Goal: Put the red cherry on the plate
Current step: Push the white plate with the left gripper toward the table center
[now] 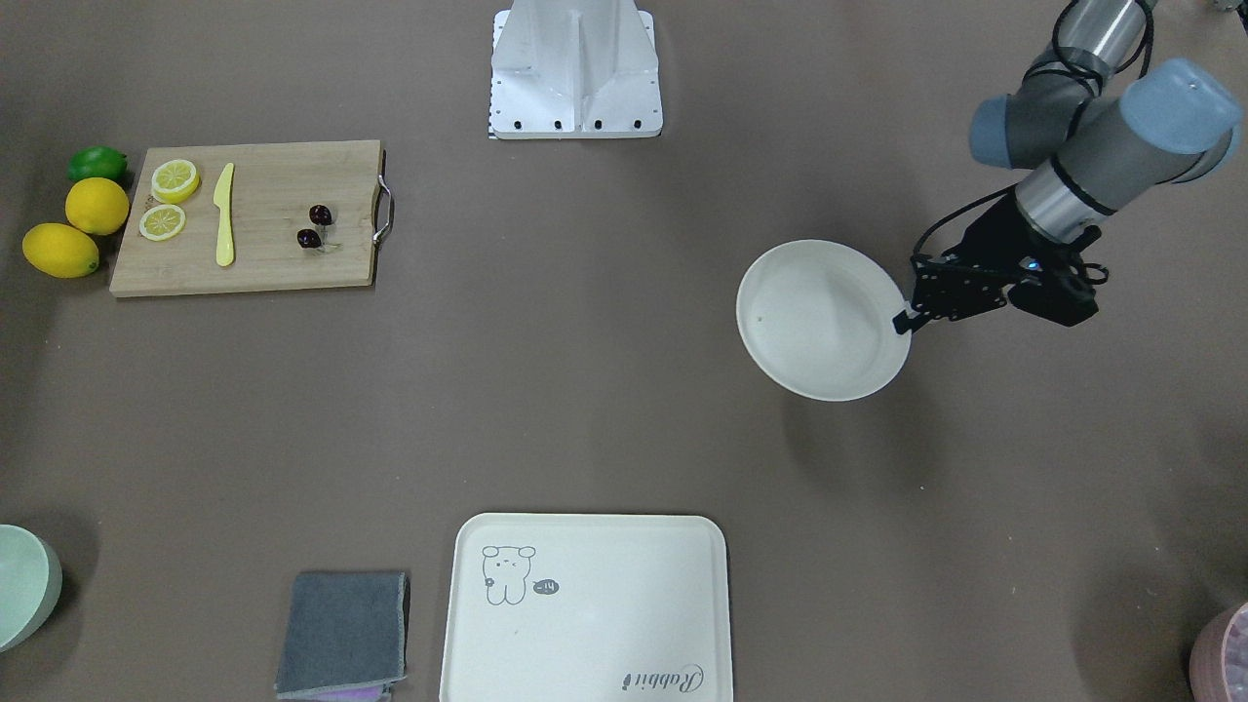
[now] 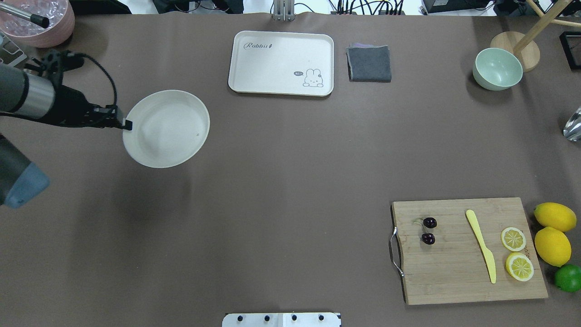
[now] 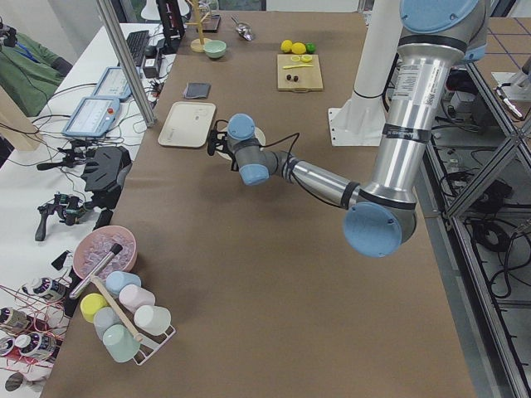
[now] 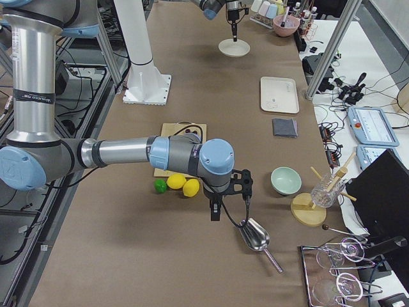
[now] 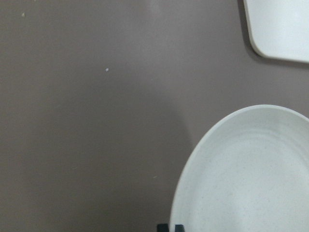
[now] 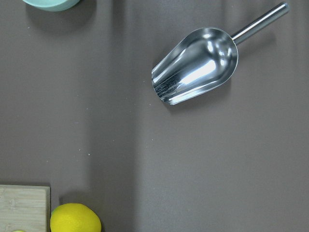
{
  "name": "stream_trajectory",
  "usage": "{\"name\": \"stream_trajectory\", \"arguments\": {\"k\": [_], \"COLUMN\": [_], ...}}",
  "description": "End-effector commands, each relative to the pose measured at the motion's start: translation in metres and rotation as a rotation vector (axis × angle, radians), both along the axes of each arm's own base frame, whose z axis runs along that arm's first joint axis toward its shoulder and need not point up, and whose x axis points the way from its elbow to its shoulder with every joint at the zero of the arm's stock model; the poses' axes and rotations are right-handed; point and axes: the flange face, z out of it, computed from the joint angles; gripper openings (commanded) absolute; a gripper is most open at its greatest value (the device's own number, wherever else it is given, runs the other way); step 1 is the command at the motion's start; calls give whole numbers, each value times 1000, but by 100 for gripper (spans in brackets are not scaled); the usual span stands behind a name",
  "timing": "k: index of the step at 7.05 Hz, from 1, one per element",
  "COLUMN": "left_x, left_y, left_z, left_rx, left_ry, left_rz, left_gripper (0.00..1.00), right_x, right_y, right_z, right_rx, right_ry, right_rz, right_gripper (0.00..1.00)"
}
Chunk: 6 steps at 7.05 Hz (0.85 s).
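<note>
Well, we are seeing the red cherry (image 2: 428, 238) lying on the wooden cutting board (image 2: 454, 277), at the board's end nearest the middle of the table. Its two dark fruits are sitting just beside each other, joined by thin stems, and well apart from both grippers. On the same board the yellow knife (image 2: 482, 252) is lying past the cherries, and two lemon slices (image 2: 513, 239) are sitting beyond the knife. Off that far end, two whole lemons (image 2: 554, 216) and a lime (image 2: 568, 277) are resting on the table just beside the board.

The plate (image 2: 172, 131) is sitting far from the board, on the robot's left half of the table, its inside showing bare. The left gripper (image 2: 127, 124) is pinching the plate's rim on the side nearest its arm, and the left wrist view is showing the dark fingertips (image 5: 166, 227) at that edge. The plate is raised above the table.

Near the plate a cream tray (image 2: 272, 59) with a small drawing is lying on the table. A grey cloth (image 2: 369, 63) is lying just beside it and a pale green bowl (image 2: 497, 68) is standing farther along.

The right gripper (image 4: 216, 214) is hanging above the table near the lemons, fingers pointing down, with a metal scoop (image 6: 198, 65) lying close by. We are seeing it only from the side, so we cannot tell how its jaws are standing.
</note>
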Motion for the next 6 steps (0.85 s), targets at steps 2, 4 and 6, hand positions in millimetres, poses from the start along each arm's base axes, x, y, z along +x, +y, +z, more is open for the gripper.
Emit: {"name": "stream_trajectory", "arguments": {"k": [2,4,6], "left_x": [166,227,242], "left_y": [69,129,140], "left_z": [-109,-103,-93], "left_rx": [-55,-23,-26], "left_ry": [-45,-80,-103], "left_rz": [-54,-59,-45], "left_gripper": [0,0,0], "right_x": [-1,-8,-39], "right_y": [-1,-2,-10], "right_z": [-14,-43,-88], "right_rx": [29,57,65], "right_ry": [2,-50,-54], "right_rz": [-1,19,17], "right_gripper": [100,100,100]}}
